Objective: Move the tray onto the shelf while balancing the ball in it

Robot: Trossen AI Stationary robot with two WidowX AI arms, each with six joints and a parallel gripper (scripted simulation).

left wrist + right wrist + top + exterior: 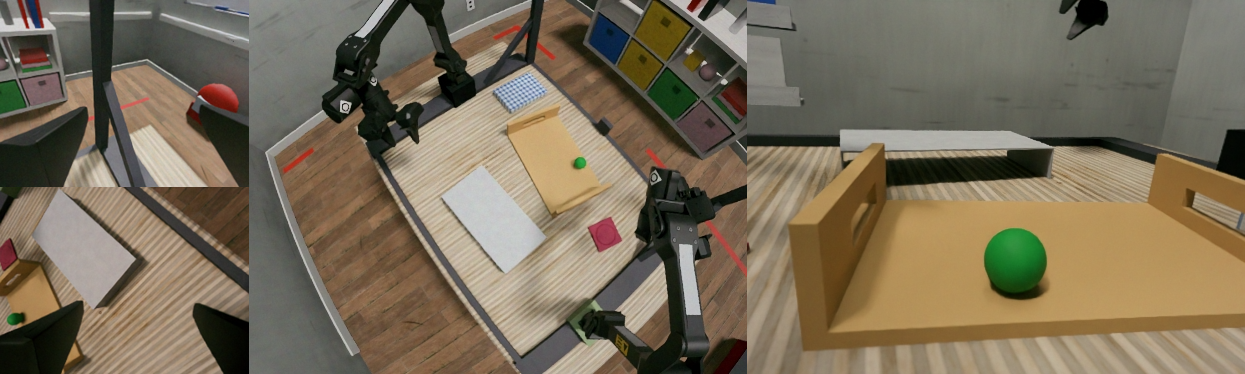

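Observation:
The tan tray (544, 155) (1097, 235) (33, 291) rests on the table, with an upright slotted handle at each end. The green ball (580, 163) (1015, 260) (15, 319) sits on it, off-centre toward one long edge. The low light-grey shelf (494, 220) (937, 140) (79, 245) stands beside the tray, apart from it. My right gripper (405, 143) (1065, 25) (138, 307) is open and empty, above the table's upper left part in the top view. My left gripper (142, 111) is open and empty; it is at the right side in the top view, its fingers hard to make out there.
A blue checked block (519, 92) lies near the tray's far handle. A red square (605, 234) (7, 255) lies near the other handle. A green square (578, 314) is at the table's lower edge. A dark frame post (101, 75) stands ahead of my left gripper.

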